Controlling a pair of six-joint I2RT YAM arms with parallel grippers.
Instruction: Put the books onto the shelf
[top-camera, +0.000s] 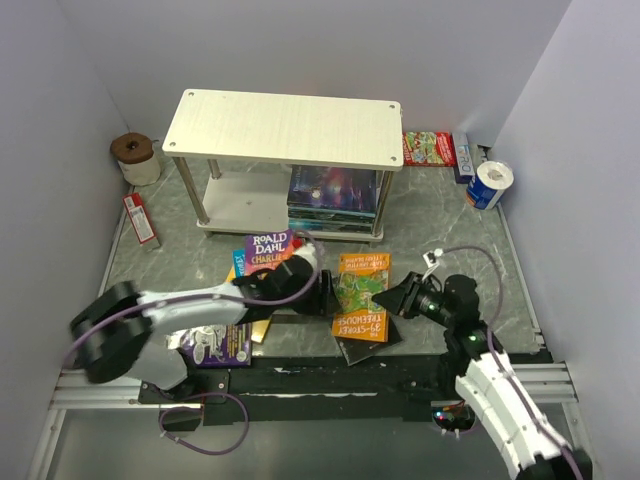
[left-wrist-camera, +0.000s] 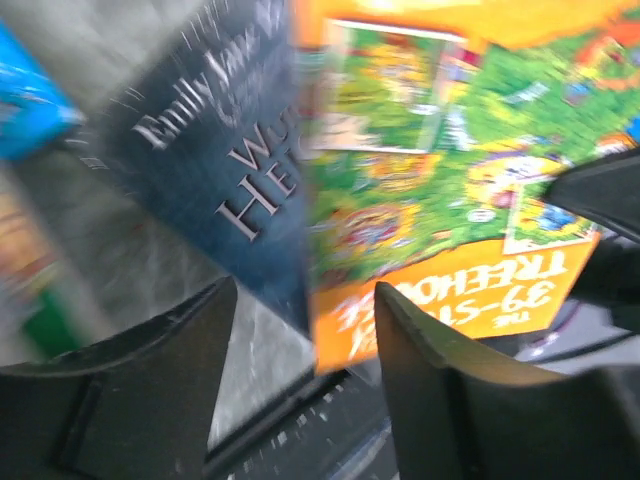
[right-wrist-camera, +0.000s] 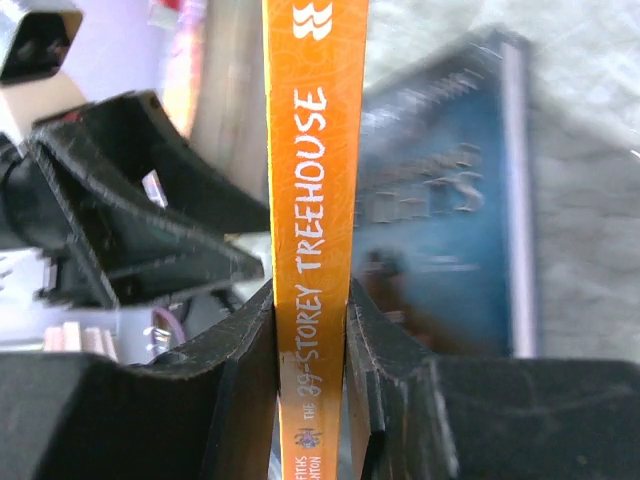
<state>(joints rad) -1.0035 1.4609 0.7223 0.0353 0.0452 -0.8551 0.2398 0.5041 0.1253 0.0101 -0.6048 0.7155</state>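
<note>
Between right fingers (right-wrist-camera: 240, 380) the orange book (right-wrist-camera: 310, 200) sits clamped — left fingers (left-wrist-camera: 440, 400) apart; dark book (left-wrist-camera: 220, 180) half-hidden, blurred.

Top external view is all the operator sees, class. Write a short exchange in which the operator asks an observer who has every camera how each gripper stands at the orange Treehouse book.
Operator: From above, the right gripper meets the orange book. Is the book actually gripped?
Observer: Yes. The right wrist view shows the two fingers pressed on its spine, one on each side.
Operator: And the left gripper? Its tips are hard to make out from up here.
Observer: The left wrist view shows its jaws standing apart, with the book's lower corner in the gap between them.
</note>
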